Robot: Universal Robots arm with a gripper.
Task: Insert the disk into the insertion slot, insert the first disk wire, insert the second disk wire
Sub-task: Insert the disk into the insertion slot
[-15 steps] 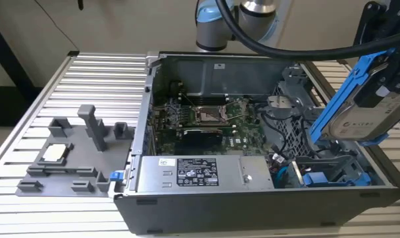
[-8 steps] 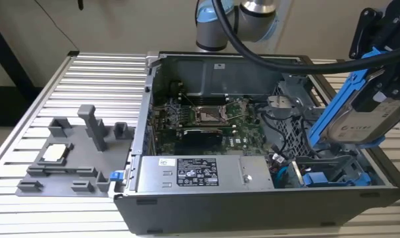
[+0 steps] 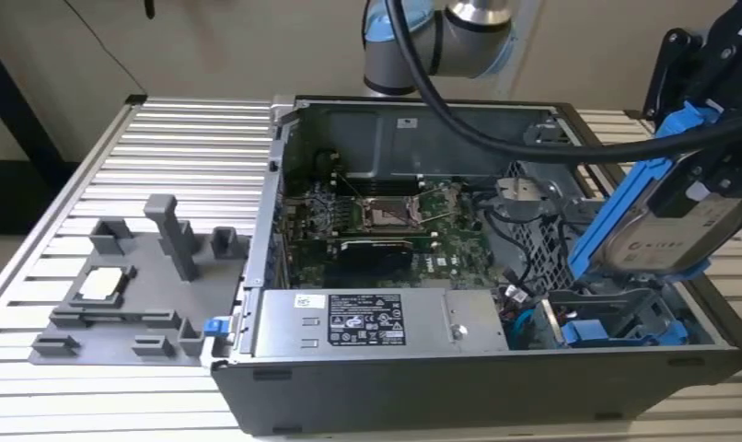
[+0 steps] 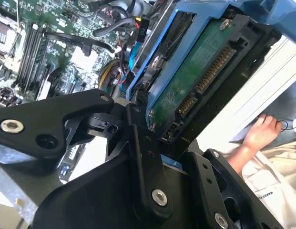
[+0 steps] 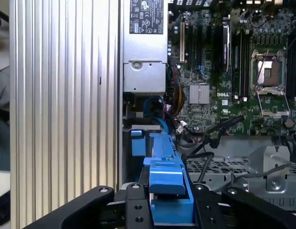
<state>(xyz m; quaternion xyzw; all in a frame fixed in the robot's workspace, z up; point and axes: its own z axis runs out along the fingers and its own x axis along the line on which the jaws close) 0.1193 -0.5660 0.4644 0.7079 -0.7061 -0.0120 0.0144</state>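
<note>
The jaws pinch the disk by its blue frame. It hangs tilted above the insertion slot.

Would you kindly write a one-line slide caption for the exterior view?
The gripper holds the disk tilted above the insertion slot of the open computer case.
</note>
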